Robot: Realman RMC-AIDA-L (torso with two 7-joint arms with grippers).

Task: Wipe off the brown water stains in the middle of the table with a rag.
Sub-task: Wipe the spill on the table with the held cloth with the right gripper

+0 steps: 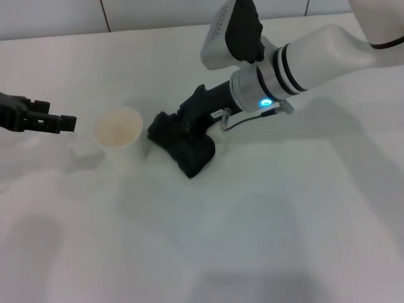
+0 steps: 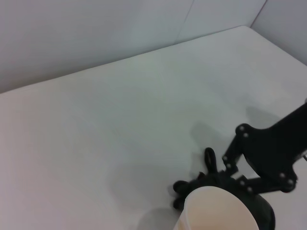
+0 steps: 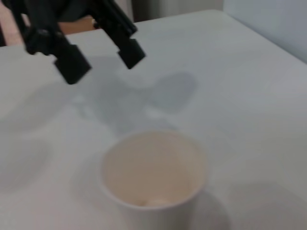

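The black rag [image 1: 189, 150] lies bunched on the white table [image 1: 265, 240], just left of centre. My right gripper [image 1: 180, 126] reaches down from the upper right and is shut on the rag, pressing it against the tabletop. The left wrist view shows the same rag [image 2: 211, 184] under that gripper's black linkage. The brown water stains are hidden; none show on the bare surface around the cloth. My left gripper [image 1: 63, 121] hovers at the far left edge, open and holding nothing. It also shows from the front in the right wrist view, as the left gripper [image 3: 100, 60] with fingers apart.
A white paper cup [image 1: 118, 136] stands upright between the two grippers, close to the rag's left side. In the right wrist view the cup [image 3: 153, 177] is nearly empty, with a pale residue at the bottom. A wall borders the table's far edge.
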